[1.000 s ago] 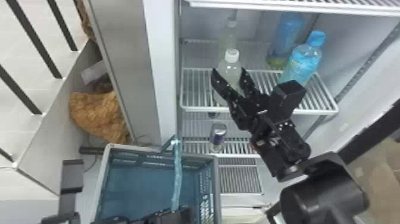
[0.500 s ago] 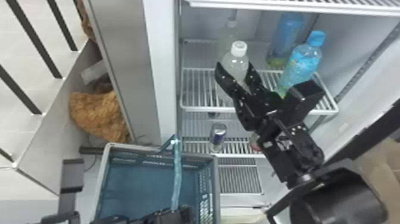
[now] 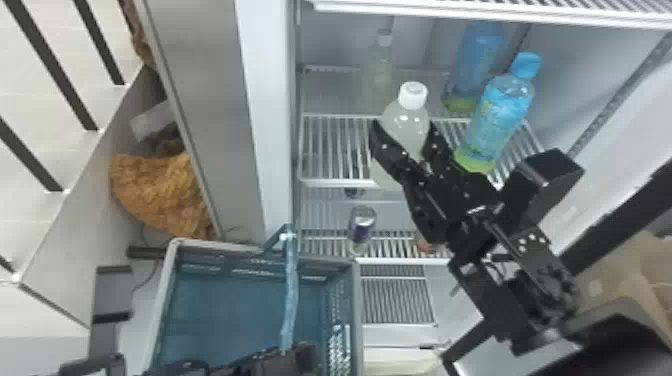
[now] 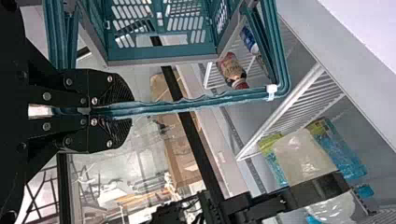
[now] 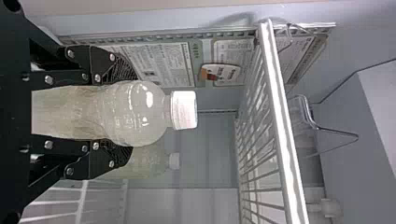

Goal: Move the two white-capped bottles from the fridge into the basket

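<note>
Snugly, one white-capped bottle (image 3: 403, 131) sits within the right tool (image 3: 404, 125).

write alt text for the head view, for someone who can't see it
The right gripper's jaws hold a white-capped bottle at an open fridge's wire shelf, with another white-capped bottle farther back. At lower left, the left gripper grips the handle of a teal basket.

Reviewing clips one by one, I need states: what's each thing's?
Held white-capped bottle: closed, roughly upright
Rear white-capped bottle: closed, standing
Right gripper: closed on held bottle
Left gripper: closed on basket handle
Basket handle: raised
Front blue bottle: capped, standing
</note>
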You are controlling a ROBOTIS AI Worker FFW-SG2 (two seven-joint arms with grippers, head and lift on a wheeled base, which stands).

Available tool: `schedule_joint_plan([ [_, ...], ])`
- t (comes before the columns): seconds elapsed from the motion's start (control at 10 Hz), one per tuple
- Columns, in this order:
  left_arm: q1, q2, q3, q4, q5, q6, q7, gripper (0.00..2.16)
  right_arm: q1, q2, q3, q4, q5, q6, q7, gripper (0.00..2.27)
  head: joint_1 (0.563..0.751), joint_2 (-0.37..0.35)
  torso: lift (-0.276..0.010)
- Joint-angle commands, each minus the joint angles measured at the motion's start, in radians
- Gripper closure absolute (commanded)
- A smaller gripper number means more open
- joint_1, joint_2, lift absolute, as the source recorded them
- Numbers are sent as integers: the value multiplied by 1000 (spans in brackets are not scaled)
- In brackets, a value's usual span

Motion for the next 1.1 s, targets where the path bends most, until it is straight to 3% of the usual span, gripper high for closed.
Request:
schedule_joint_plan([
  [0.0,0,0,0,0,-1,0,0,1214,50,0,-32,-73,0,58,8,1007,695,-99,0],
  [0.5,0,0,4,0,-9,0,0,1214,178,7,-106,-291,-26,244,34,1007,695,-129,0],
  [1.0,-5,0,4,0,-23,0,0,1214,289,47,-190,-424,-46,436,68,1009,695,-166,0],
])
